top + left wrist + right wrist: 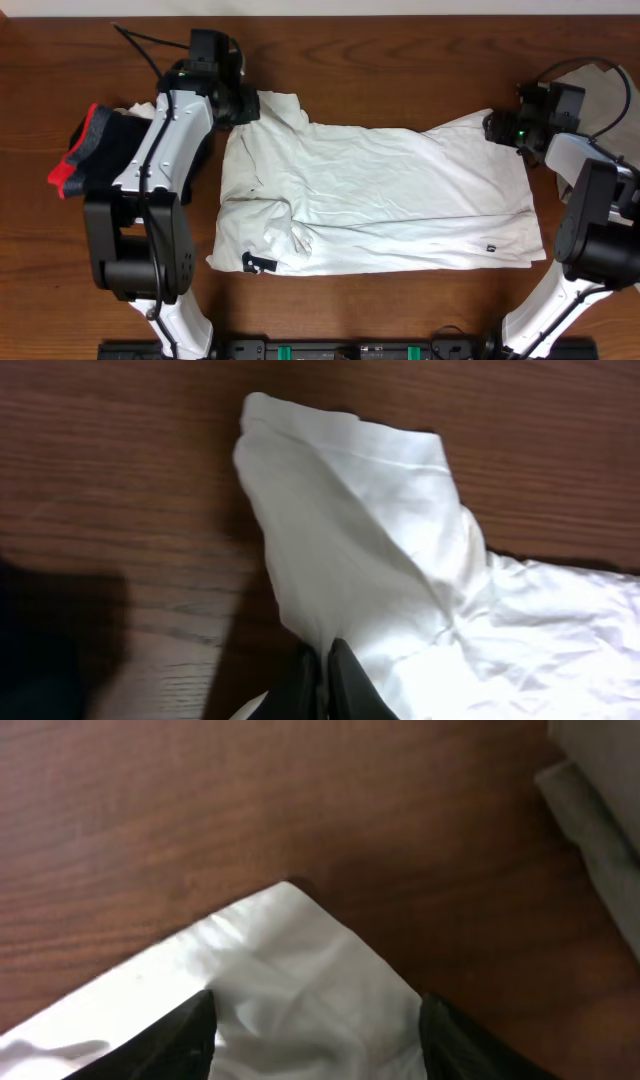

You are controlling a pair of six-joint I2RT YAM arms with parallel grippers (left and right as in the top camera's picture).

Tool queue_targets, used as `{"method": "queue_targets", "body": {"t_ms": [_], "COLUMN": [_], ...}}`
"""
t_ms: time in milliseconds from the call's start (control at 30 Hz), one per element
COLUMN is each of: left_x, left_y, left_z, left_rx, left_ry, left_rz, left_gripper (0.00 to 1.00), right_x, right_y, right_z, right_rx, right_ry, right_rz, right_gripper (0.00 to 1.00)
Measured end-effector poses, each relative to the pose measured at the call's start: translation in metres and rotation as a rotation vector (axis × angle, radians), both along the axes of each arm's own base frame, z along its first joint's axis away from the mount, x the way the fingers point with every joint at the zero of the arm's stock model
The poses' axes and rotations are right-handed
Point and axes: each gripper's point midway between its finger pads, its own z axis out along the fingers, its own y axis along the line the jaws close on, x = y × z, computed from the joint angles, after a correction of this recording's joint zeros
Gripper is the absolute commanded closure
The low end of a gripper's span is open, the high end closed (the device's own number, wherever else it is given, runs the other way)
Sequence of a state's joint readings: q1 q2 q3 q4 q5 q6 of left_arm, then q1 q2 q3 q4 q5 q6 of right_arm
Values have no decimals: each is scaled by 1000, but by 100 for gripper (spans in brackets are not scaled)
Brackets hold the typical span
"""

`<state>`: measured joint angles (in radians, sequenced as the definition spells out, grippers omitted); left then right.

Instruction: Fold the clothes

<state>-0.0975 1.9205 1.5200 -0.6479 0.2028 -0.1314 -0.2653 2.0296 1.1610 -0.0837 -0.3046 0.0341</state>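
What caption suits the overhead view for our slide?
Left gripper and right gripper at the far corners of a white T-shirt on a table.

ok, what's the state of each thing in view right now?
shirt, spread out flat, wrinkled, not folded up yet
left pincer, shut on a corner of the shirt
right pincer, open, fingers either side of another shirt corner
black-and-red garment, bunched in a heap beside the left arm
grey cloth, lying loose by the right arm, partly out of frame
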Motion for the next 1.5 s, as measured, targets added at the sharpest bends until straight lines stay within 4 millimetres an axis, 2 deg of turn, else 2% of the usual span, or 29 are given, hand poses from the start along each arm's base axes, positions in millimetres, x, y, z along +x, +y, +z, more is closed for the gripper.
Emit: {"method": "queue_targets", "body": {"t_ms": [67,167,233,300,333,633,767,867,967,1067,1133,1200,1300,1400,1433,1500], "left_x": [-1,-1,-1,-1,-1,-4,-9,-18,-34,-52,-66,-80,-102,-111,-111,-108], "left_y": [-4,-7,-7,-7,-7,-6,-2,7,12,14,15,16,17,18,18,18], "left_z": [0,0,0,0,0,-1,0,9,32,54,67,73,74,71,71,72], "left_rx": [0,0,0,0,0,2,3,4,4,3,-1,-5,-4,-1,-1,-3], "left_ry": [0,0,0,0,0,14,31,45,48,44,54,81,149,193,192,178], "left_rz": [-8,-16,-16,-16,-15,-15,-6,11,21,25,32,46,63,70,70,70], "left_gripper": [94,94,94,94,94,94,94,94,94,94,94,94,94,94,94,94], "right_x": [2,1,0,-1,-2,-13,-28,-37,-45,-59,-71,-87,-119,-140,-142,-140], "right_y": [0,1,2,3,4,1,-16,-35,-49,-52,-47,-41,-31,-27,-28,-30], "right_z": [-1,-2,-3,-4,-6,-7,2,29,70,98,104,102,87,79,78,79], "right_rx": [0,6,9,17,19,20,-2,-21,-46,-55,-49,-36,-3,2,-5,-14], "right_ry": [-7,-1,3,12,16,73,114,91,38,24,52,111,260,355,363,356], "right_rz": [3,1,5,4,6,-14,-67,-116,-157,-176,-174,-172,-175,-182,-187,-192], "right_gripper": [46,69,79,98,99,99,98,95,93,94,95,97,99,98,95,78]}}
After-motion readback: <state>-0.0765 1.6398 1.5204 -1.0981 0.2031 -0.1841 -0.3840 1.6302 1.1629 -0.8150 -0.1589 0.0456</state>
